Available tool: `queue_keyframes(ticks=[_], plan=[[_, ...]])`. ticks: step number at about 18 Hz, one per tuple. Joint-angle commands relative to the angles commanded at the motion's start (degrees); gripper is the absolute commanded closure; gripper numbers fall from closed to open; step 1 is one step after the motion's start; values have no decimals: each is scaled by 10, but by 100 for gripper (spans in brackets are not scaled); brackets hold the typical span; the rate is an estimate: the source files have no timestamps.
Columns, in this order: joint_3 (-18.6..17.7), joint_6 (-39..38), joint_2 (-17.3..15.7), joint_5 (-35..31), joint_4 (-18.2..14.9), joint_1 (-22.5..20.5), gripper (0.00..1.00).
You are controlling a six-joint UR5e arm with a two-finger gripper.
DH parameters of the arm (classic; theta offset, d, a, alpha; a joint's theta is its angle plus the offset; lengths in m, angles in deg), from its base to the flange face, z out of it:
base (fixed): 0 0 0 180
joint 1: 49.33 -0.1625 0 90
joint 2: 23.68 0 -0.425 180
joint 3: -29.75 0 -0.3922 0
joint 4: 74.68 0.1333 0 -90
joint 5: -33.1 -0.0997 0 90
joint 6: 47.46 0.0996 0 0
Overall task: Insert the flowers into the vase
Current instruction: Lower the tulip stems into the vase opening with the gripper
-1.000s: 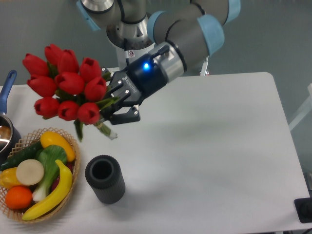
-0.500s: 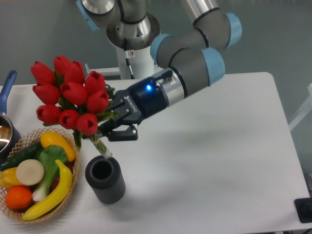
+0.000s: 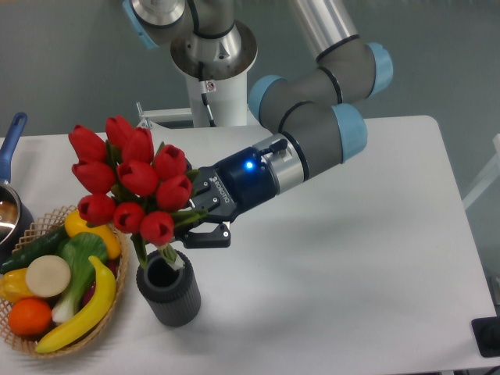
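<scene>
- My gripper (image 3: 195,223) is clamped on the flowers (image 3: 134,181), holding the stems just under the red heads.
- The bunch tilts left above the vase (image 3: 168,287), stem ends at its mouth.
- A fruit basket (image 3: 117,269) sits beside the vase.

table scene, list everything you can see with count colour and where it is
flowers: one bunch, about nine red tulips with green stems, held tilted over the vase, stem ends at its mouth
vase: one, dark grey, ribbed, front left of the table
wicker basket: one, tan, left of the vase at the table edge
toy fruit and vegetables: several, yellow, green, orange and pale, in the basket
pot: one, blue handle, far left, partly cut off
table: one, white
dark object: one, bottom right corner, cannot tell what
arm: one, grey with light blue joints
gripper: one, black, shut on the stems
</scene>
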Motion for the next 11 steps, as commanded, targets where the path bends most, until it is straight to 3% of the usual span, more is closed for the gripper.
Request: queue_keyframes(ticks=[11], plan=[[-9, 1, 19, 0, 0, 10, 70]])
